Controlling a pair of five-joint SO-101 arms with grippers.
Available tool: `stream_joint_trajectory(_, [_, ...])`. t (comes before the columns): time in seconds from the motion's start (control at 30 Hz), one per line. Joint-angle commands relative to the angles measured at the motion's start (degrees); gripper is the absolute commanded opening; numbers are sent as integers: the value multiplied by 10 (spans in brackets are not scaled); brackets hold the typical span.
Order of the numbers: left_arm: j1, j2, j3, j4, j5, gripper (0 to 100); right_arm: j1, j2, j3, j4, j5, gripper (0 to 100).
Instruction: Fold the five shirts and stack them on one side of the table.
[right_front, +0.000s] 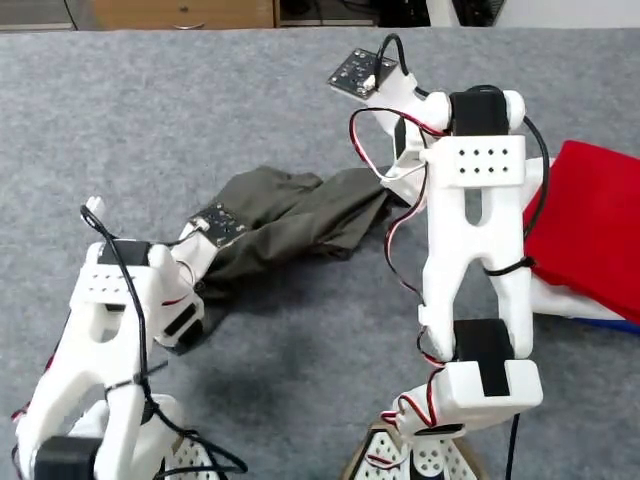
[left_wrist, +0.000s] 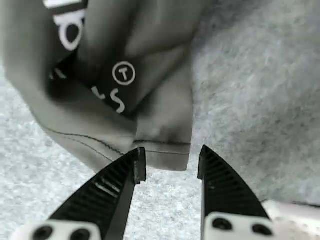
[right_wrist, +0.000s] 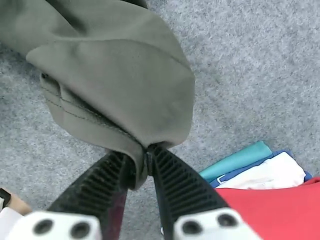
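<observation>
My left claw (left_wrist: 170, 162) stands open to a moderate gap, and the stitched hem corner of the olive shirt (left_wrist: 150, 100) lies just ahead of the tips and between them, not yet clamped. The shirt rests bunched on the grey tabletop (left_wrist: 260, 75) and stretches from this claw across to the other. My right claw (right_wrist: 148, 160) is closed on the opposite end, pinching a gathered fold of cloth at the very tips. Beyond the right claw, on its outer side and apart from the olive shirt, sits the stack of folded shirts (right_wrist: 270, 200), red on top with white, blue and teal edges under it. Handling assessment: the fabric appears thin, light and fully limp. It will sag between two holds and collapse wherever it is unsupported. It is not fragile, but a single layer could slide out of a shallow pinch. Recommended grip point: the doubled, stitched hem at a corner, taken deep between the ribbed pads. The tabletop surface looks felt-like and may drag on the cloth, so I expect lifting clear to work better than sliding.
</observation>
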Motion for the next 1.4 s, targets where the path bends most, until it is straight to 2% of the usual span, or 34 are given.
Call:
stream_joint_trajectory(0.0, [-30, 42, -6, -9, -18, 184, 7, -25, 1, 11, -6, 2])
stream_joint_trajectory(0.4, [-19, 132, -33, -9, -9, 179, 5, -24, 1, 11, -6, 2])
stream_joint_trajectory(0.6, [-18, 172, -39, -68, 48, 177, 5, -29, 1, 11, -6, 2])
stream_joint_trajectory(0.7, [-13, 182, -40, -100, 76, 129, 7, -29, -1, 12, -6, 2])
stream_joint_trajectory(0.83, [-10, 185, -39, -113, 79, 16, 8, -52, 0, 12, -3, 2])
stream_joint_trajectory(0.9, [-15, 182, -41, -109, 80, 22, 8, -71, 0, 12, -2, 2])
stream_joint_trajectory(1.13, [-76, 58, -189, 34, 89, 17, 17, -182, -5, 11, 18, 2])
stream_joint_trajectory(1.37, [-105, -126, -382, 53, 261, 18, 60, -300, -47, -20, 18, 2])
